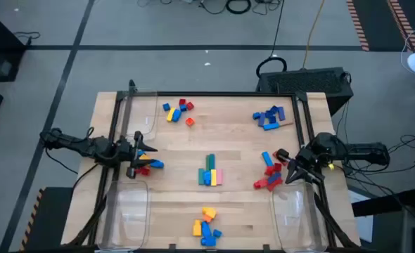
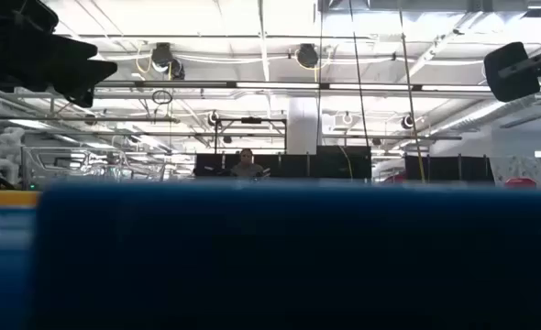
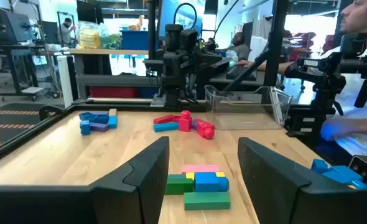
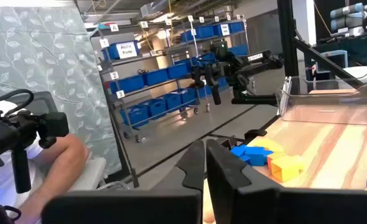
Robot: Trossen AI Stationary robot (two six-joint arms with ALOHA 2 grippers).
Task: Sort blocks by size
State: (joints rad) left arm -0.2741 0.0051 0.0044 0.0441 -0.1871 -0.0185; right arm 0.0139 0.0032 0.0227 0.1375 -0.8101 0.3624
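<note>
The blocks lie in loose groups on the wooden table [image 1: 235, 144]: blue, yellow and red at the far left [image 1: 176, 111], blue at the far right [image 1: 269, 117], green, blue, yellow and pink in the middle [image 1: 209, 173], red and blue at the right [image 1: 269, 174], orange, yellow and blue at the near edge [image 1: 206, 226]. My left gripper [image 1: 144, 151] [image 3: 202, 152] stands open at the table's left, with nothing between its fingers; red, blue and orange blocks [image 1: 150, 164] lie just beside it. My right gripper [image 1: 286, 174] [image 4: 205, 149] is shut and empty, beside the red blocks at the right.
Clear plastic bins stand at the near left [image 1: 126, 211] and near right [image 1: 295, 211] corners. A black metal bar [image 1: 214, 94] runs along the table's far edge. A blue block [image 2: 289, 257] close to the low camera blocks that view of the table. People sit beyond the table.
</note>
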